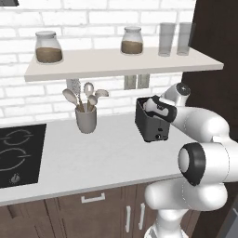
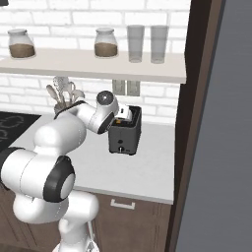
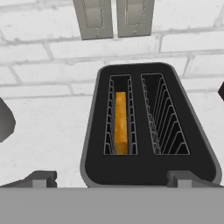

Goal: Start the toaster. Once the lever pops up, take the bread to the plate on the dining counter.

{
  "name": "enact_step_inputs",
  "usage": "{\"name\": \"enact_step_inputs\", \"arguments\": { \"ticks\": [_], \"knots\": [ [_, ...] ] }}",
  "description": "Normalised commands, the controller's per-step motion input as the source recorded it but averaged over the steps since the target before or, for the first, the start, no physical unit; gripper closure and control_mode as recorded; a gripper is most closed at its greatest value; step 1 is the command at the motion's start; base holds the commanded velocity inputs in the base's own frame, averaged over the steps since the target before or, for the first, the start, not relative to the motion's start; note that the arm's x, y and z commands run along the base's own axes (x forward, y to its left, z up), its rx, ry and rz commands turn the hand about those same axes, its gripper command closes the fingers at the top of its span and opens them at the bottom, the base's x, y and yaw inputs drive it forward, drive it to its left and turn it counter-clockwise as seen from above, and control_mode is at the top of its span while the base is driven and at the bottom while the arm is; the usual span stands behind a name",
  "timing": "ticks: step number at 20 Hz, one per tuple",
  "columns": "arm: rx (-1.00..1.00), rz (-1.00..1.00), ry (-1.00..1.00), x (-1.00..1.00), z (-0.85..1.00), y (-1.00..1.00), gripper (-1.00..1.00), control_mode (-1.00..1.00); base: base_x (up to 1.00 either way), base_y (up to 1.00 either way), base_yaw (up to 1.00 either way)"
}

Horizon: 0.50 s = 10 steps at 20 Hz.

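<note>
The dark toaster [image 1: 151, 125] stands on the white worktop against the brick wall, also seen as the toaster [image 2: 125, 133] from the right. In the hand view I look down into the toaster's [image 3: 148, 170] two top slots. The golden-brown bread [image 3: 121, 122] sits deep in the left slot; the right slot is empty. My gripper [image 3: 111, 180] hovers just above the toaster's front edge, open, with its fingertips [image 3: 41, 178] spread wider than the slots and nothing between them. The plate and the dining counter are out of view.
A grey utensil cup [image 1: 86, 118] stands left of the toaster, and a black hob [image 1: 18, 153] lies further left. A shelf [image 1: 121, 62] with jars and glasses hangs overhead. Wall outlets [image 3: 113, 17] sit behind the toaster. A tall dark cabinet [image 2: 197, 123] closes the right side.
</note>
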Motion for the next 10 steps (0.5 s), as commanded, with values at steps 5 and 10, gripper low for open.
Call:
{"name": "enact_step_inputs", "arguments": {
  "ticks": [5, 10],
  "knots": [
    [0.0, 0.0, 0.0, 0.0, 0.0, 0.0, -1.0, -1.0, 0.0, 0.0, 0.0],
    [0.0, 0.0, 0.0, 0.0, 0.0, 0.0, -1.0, -1.0, 0.0, 0.0, 0.0]
  ]
}}
